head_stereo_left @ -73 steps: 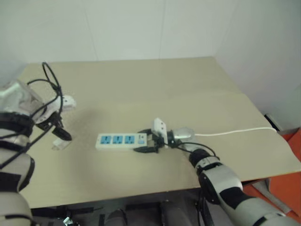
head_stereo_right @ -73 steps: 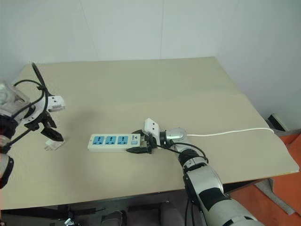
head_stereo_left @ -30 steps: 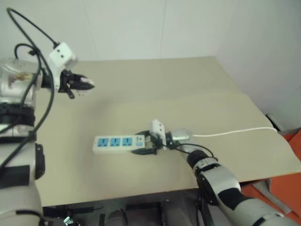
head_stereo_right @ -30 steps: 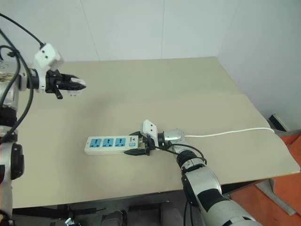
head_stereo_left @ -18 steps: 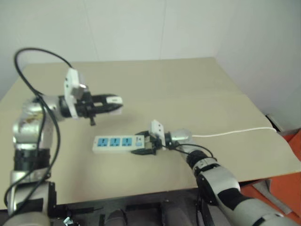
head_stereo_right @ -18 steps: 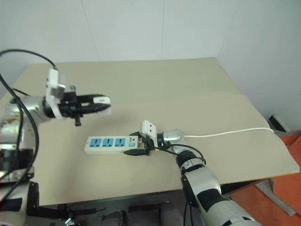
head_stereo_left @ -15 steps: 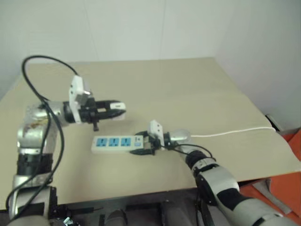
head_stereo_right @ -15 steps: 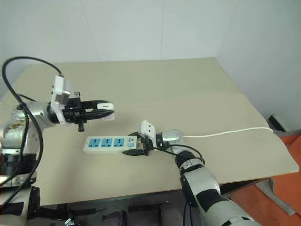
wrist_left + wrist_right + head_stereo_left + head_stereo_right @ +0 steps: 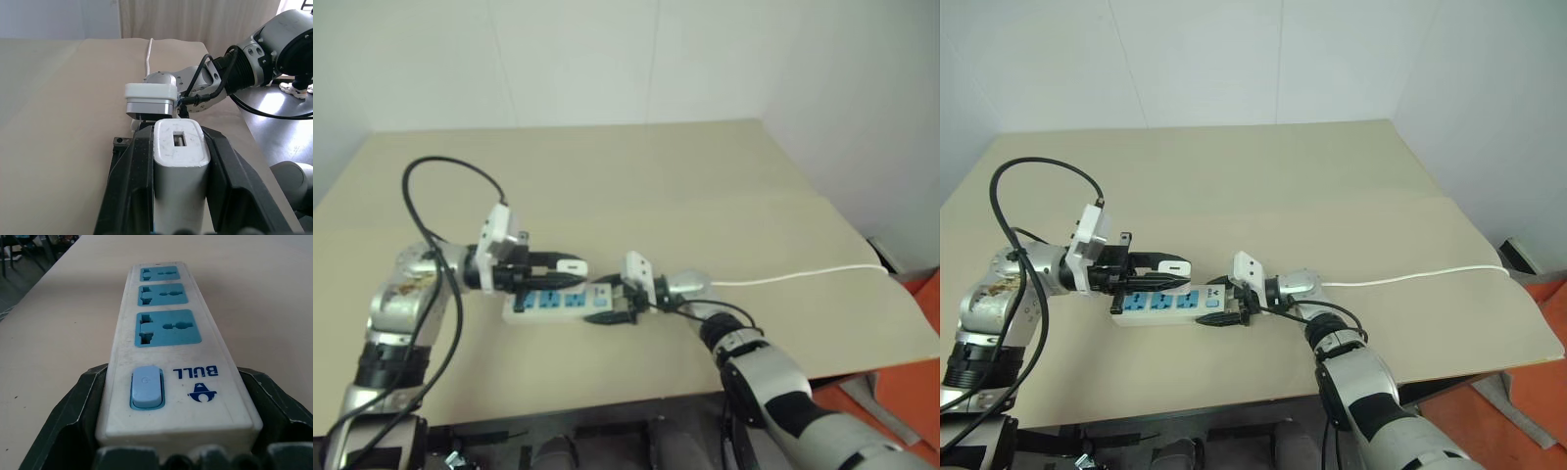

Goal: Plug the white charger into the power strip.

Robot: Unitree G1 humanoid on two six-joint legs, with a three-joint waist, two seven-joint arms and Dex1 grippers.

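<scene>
Stage shown: carry complete, insertion pending. The left gripper (image 9: 1167,274) is clamped on the white charger (image 9: 179,161), holding it level just above the power strip (image 9: 1167,302); whether its prongs point toward a socket cannot be told. The strip lies on the table (image 9: 1332,186), nearer the front edge than the back, about midway between the left and right edges. Its switch end sits between the fingers of the right gripper (image 9: 173,431), which grips it from both sides, with the white cord (image 9: 1410,277) running toward the right edge. All three blue socket faces (image 9: 168,327) are empty. Remaining, by judgement: align the charger and press it home. Compared with a second earlier, the left arm has brought the charger up from the left part of the table to over the strip; the right gripper has kept its place.
</scene>
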